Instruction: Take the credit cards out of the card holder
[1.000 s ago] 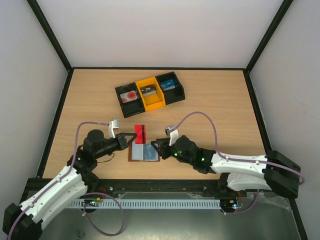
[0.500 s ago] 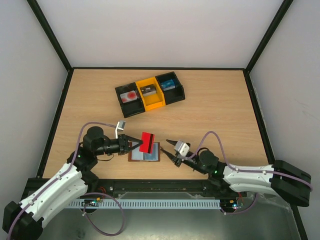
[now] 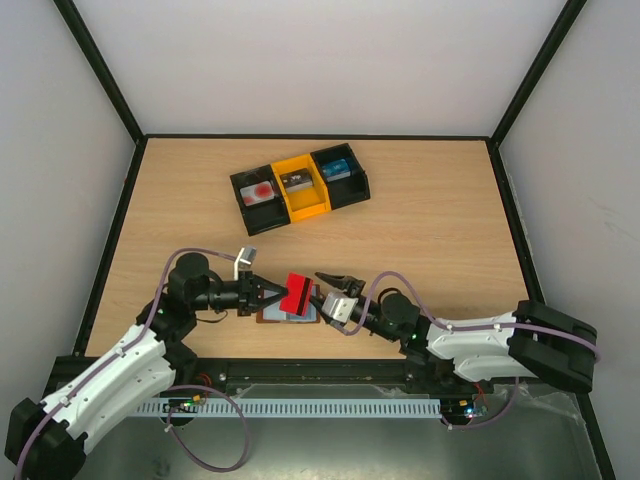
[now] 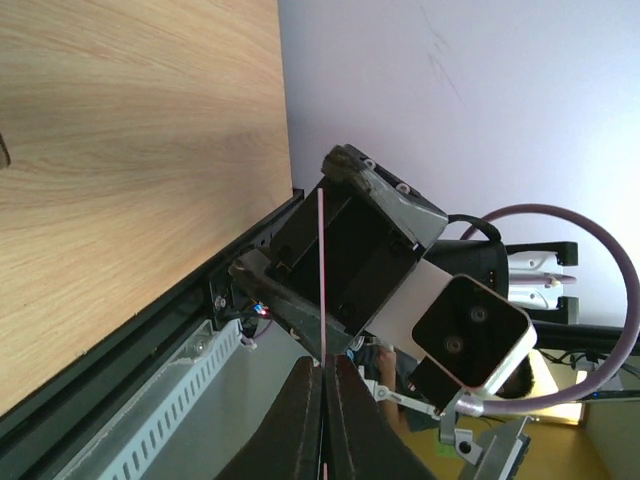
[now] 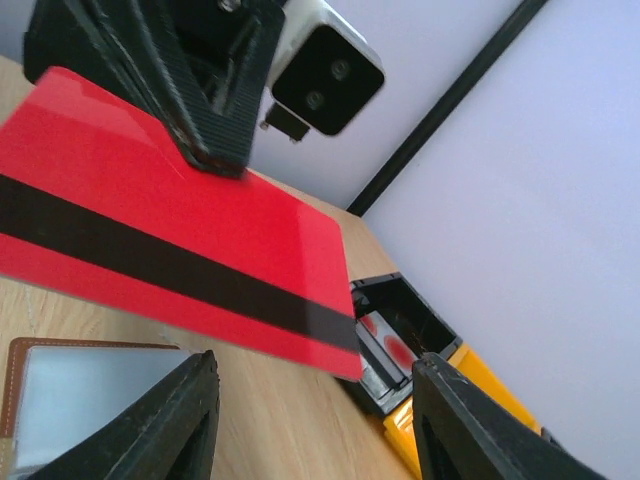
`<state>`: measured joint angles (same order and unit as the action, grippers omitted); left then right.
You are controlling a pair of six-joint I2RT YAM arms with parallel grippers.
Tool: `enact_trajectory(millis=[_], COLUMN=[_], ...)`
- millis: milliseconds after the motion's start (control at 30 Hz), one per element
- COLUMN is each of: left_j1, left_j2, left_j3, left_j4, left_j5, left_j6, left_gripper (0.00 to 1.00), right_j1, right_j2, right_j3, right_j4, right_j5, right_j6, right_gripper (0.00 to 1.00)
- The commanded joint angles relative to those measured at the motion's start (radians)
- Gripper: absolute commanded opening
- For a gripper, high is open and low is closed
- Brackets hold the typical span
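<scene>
Near the front edge, the left claw (image 3: 272, 293) is clenched on one long edge of the red card (image 3: 296, 293). It holds the card tilted in the air well above the card holder (image 5: 95, 380), which lies open on the table (image 3: 430, 220). The right claw (image 5: 315, 365) faces the card with its fingers spread, gripping nothing. The card looks light, stiff and slick, so a pinch across its free edge seems safest. Farther back, a whitish card (image 3: 260, 190) lies in the left bay of the black-and-yellow tray (image 3: 308, 208). The wood-grain table is smooth, and white walls enclose it.
</scene>
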<state>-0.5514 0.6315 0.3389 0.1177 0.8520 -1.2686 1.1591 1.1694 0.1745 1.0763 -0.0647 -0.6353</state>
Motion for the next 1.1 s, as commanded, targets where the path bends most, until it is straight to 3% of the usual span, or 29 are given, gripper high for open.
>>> enact_trajectory(millis=[0, 133, 300, 467, 567, 633, 800, 933, 1067], left_j1=[-0.006, -0.007, -0.008, -0.013, -0.013, -0.016, -0.008, 0.013, 0.015], left_j2=[-0.003, 0.002, 0.014, 0.039, 0.042, 0.042, 0.024, 0.02, 0.039], left_j3=[-0.024, -0.039, -0.063, -0.09, -0.092, -0.082, -0.065, 0.061, 0.155], left_j4=[0.044, 0.067, 0.1, 0.174, 0.204, 0.207, 0.182, -0.091, -0.223], left_j5=[0.04, 0.042, 0.047, 0.068, 0.071, 0.073, 0.037, -0.092, -0.186], left_j6=[-0.041, -0.057, -0.079, -0.124, -0.152, -0.154, -0.097, 0.156, 0.344], left_gripper=[0.03, 0.03, 0.03, 0.03, 0.04, 0.1, 0.36, 0.62, 0.66], right_j1=[0.031, 0.041, 0.046, 0.047, 0.047, 0.049, 0.054, 0.056, 0.056], right_j2=[0.01, 0.016, 0.017, 0.014, 0.01, 0.013, -0.003, -0.064, -0.111], right_j3=[0.028, 0.03, 0.041, 0.029, 0.021, 0.027, 0.039, 0.063, 0.085], right_j4=[0.059, 0.053, 0.033, 0.048, 0.06, 0.039, -0.014, -0.162, -0.297], right_j5=[0.01, 0.028, 0.03, 0.01, -0.012, -0.027, -0.069, -0.116, -0.127], right_j6=[-0.163, -0.216, -0.242, -0.248, -0.234, -0.226, -0.201, -0.11, 0.051], right_gripper=[0.5, 0.42, 0.41, 0.25, 0.05, 0.02, 0.02, 0.02, 0.02])
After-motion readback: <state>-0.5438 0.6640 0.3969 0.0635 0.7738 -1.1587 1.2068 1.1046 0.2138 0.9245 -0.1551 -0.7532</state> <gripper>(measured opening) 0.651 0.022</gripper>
